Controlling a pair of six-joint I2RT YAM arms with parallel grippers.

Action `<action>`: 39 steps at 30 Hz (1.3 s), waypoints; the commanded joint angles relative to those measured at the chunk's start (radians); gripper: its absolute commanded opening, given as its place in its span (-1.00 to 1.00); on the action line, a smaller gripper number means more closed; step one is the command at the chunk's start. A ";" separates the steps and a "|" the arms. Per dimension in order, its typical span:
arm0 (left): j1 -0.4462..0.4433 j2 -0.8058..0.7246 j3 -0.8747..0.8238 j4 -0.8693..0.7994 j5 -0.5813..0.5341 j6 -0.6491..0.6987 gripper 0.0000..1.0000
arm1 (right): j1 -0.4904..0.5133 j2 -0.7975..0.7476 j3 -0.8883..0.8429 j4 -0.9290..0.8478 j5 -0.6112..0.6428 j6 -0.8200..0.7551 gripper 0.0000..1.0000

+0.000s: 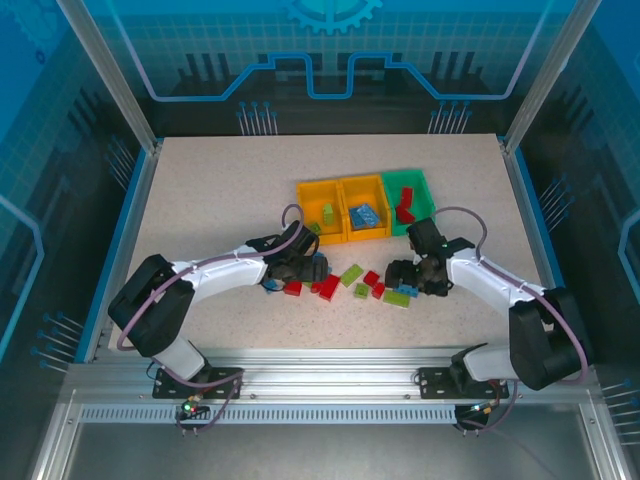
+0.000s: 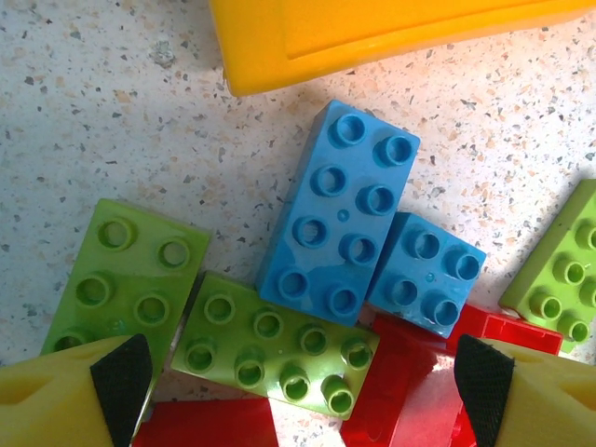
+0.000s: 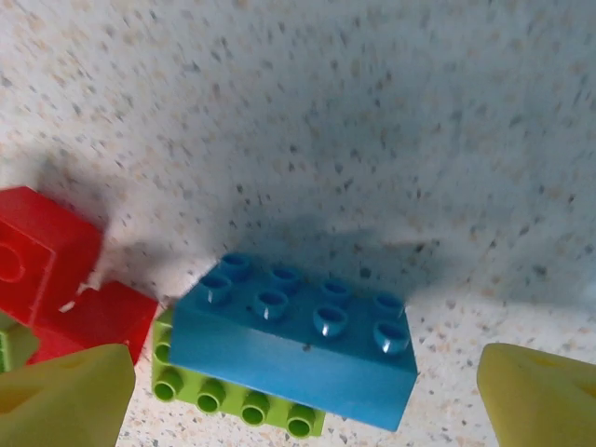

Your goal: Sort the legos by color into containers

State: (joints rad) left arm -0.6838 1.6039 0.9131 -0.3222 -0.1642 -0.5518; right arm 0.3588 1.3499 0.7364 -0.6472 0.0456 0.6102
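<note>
Left fingers (image 2: 121, 386) gape wide, empty, straddling mixed bricks (image 2: 340, 219) near a yellow bin (image 2: 372, 37); right fingers (image 3: 65, 400) likewise bracket a blue brick (image 3: 298, 349), probably lining up picks.

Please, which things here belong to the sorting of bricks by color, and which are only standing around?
Belong to the job:
loose legos; two orange bins; green bin; left gripper, open; right gripper, open.

Not part of it:
speckled table; metal frame at the near edge; blue enclosure walls.
</note>
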 commanded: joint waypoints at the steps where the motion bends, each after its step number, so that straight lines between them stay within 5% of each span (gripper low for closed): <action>1: -0.003 0.002 -0.015 0.011 0.007 -0.011 0.78 | 0.019 -0.032 -0.034 -0.011 0.005 0.091 0.93; 12: -0.003 0.012 -0.012 0.011 0.005 -0.004 0.78 | 0.022 0.047 0.003 0.018 0.016 0.094 0.77; 21: -0.002 0.022 -0.008 0.008 0.004 -0.004 0.78 | 0.027 0.087 0.019 0.031 0.036 0.071 0.26; 26: -0.003 0.027 0.001 0.002 0.002 0.003 0.79 | 0.045 0.077 0.075 -0.012 0.090 0.013 0.14; 33: -0.003 0.030 0.004 0.003 0.004 -0.005 0.78 | 0.055 0.067 0.238 0.021 0.052 -0.076 0.14; 39: -0.003 0.017 0.007 -0.009 0.003 -0.007 0.78 | 0.055 0.223 0.475 0.062 0.019 -0.159 0.14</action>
State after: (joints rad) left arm -0.6838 1.6154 0.9119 -0.3084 -0.1646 -0.5514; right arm 0.4011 1.5097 1.1339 -0.6079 0.0895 0.5125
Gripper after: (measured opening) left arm 0.892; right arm 0.618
